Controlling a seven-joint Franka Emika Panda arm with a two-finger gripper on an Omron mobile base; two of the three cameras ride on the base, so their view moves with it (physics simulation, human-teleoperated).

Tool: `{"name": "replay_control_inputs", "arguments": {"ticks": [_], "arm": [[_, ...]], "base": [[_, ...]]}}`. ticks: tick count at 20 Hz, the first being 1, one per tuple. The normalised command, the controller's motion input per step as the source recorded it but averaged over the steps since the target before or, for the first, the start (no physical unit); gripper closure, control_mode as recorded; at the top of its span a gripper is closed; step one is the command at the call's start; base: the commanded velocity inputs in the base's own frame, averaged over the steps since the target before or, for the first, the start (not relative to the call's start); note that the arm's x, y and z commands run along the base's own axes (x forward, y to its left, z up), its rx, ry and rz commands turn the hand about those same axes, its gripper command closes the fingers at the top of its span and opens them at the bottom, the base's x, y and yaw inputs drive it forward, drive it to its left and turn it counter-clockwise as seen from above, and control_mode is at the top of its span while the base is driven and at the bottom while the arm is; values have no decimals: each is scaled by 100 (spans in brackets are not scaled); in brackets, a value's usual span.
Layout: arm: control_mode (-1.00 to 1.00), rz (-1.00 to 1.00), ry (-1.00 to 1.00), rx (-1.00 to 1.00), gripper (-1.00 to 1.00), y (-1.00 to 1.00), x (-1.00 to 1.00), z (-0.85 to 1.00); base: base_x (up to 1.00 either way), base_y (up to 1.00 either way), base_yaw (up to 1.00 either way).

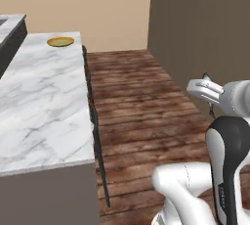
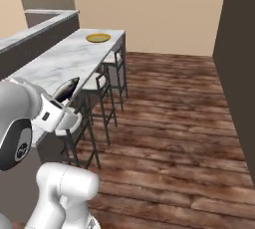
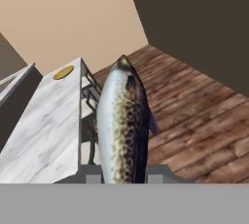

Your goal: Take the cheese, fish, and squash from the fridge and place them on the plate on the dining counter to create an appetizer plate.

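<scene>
One fish [image 3: 124,125] in the gripper [image 3: 124,177], jaws closed tight on its mid-body, body sticking straight out past the fingertips. Slim tapered shape, pale silvery belly, brown-black speckled back, smooth glossy skin; reads as a dark sliver in the right base view [image 2: 66,89]. Held in mid-air off the near end of the dining counter [image 1: 44,106], over the floor [image 2: 174,123], not touching anything.

Dining counter: long flat slab, white marble with grey veins, grey-brown base below. Plate [image 1: 60,41] sits at the far end of the counter, round and flat, yellow-orange rim, olive-green centre, well apart from the fish. Nothing on the plate that I can make out.

Stools [image 2: 102,98] line the floor side of the counter, thin dark frames, white seats, tucked just under its edge, between the gripper and the counter base. Raised grey-topped ledge [image 2: 35,29] runs along the counter's other side. Floor is dark reddish-brown wood planks, rough grain. Tall dark brown wall panel [image 1: 200,33] across the floor from the counter, plain beige wall [image 2: 149,9] beyond its far end
</scene>
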Motion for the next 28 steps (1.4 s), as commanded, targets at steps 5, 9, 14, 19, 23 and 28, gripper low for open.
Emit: {"name": "replay_control_inputs", "arguments": {"ticks": [5, 9, 14, 19, 23, 28], "arm": [[100, 0, 0, 0, 100, 0, 0, 0], [100, 0, 0, 0, 100, 0, 0, 0], [100, 0, 0, 0, 100, 0, 0, 0], [100, 0, 0, 0, 100, 0, 0, 0], [100, 0, 0, 0, 100, 0, 0, 0], [100, 0, 0, 0, 100, 0, 0, 0]], "base": [[85, -80, 28], [100, -45, 17], [100, -6, 9], [100, -10, 11], [100, -31, 18], [100, -36, 29]]}}
